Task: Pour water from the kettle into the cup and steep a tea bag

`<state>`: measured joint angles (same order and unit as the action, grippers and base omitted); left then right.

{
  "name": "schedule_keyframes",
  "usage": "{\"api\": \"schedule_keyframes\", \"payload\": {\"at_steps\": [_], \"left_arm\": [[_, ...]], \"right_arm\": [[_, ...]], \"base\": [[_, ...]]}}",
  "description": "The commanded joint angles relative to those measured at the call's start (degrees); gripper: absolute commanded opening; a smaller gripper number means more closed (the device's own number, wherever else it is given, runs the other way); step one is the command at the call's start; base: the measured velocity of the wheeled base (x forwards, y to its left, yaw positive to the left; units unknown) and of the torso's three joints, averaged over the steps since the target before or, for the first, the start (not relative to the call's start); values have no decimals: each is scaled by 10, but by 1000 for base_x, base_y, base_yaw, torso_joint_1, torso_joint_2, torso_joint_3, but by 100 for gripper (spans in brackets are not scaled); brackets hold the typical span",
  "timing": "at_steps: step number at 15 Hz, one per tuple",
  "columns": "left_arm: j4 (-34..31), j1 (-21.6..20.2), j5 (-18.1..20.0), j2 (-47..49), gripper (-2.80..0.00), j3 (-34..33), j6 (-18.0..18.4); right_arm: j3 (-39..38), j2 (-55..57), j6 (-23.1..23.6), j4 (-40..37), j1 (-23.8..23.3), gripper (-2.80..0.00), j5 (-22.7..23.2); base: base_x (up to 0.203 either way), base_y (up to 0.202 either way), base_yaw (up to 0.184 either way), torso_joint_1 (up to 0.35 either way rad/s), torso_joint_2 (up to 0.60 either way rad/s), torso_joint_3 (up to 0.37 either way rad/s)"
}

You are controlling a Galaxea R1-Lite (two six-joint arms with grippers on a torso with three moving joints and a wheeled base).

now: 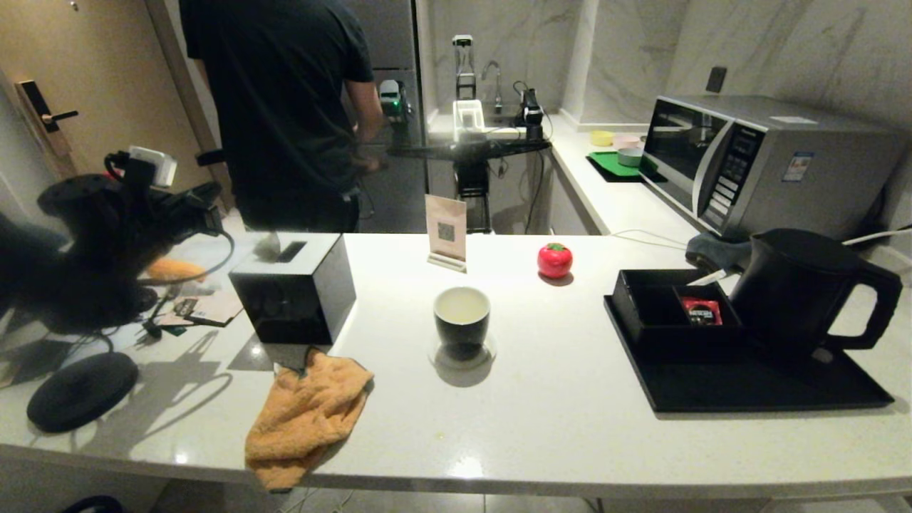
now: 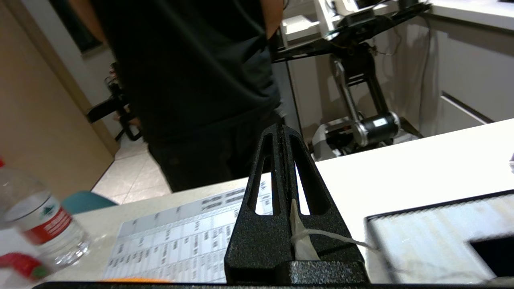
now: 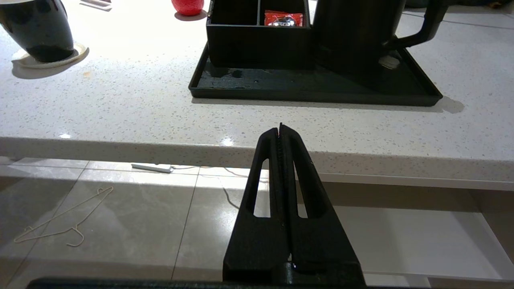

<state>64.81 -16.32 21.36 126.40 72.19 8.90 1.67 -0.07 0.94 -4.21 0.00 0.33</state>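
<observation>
The left gripper (image 2: 284, 130), at the head view's left edge, is pinched on a tea bag's string and tag (image 2: 300, 237). The right gripper (image 3: 280, 127) is pressed together and empty, below the counter edge. The cup (image 1: 462, 320) sits centre frame; the kettle (image 1: 791, 288) stands on the tray (image 1: 748, 388) at right. Judging from this, carry the bag slowly over the cup and lower it straight in.

Readable only: "NESCAFÉ" in white on red sachet (image 1: 702, 311) inside black compartment box (image 1: 645, 313). QR code, no legible words, on upright card (image 1: 446, 232). Printed sheet (image 2: 180, 241) under left tool: lettering too blurred to read.
</observation>
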Motion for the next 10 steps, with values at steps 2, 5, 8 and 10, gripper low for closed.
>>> {"api": "schedule_keyframes", "payload": {"at_steps": [2, 5, 8, 10], "left_arm": [[-3, 4, -13, -2, -280, 10, 2], [-19, 9, -16, -2, -280, 34, 4], [-35, 12, -16, -2, -280, 60, 5], [-55, 13, -16, -3, -280, 83, 14]], "right_arm": [[0, 1, 0, 0, 0, -280, 0], [0, 1, 0, 0, 0, -280, 0], [0, 1, 0, 0, 0, -280, 0], [0, 1, 0, 0, 0, -280, 0]], "base": [[0, 0, 0, 0, 0, 0], [0, 0, 0, 0, 0, 0], [0, 0, 0, 0, 0, 0], [0, 0, 0, 0, 0, 0]]}}
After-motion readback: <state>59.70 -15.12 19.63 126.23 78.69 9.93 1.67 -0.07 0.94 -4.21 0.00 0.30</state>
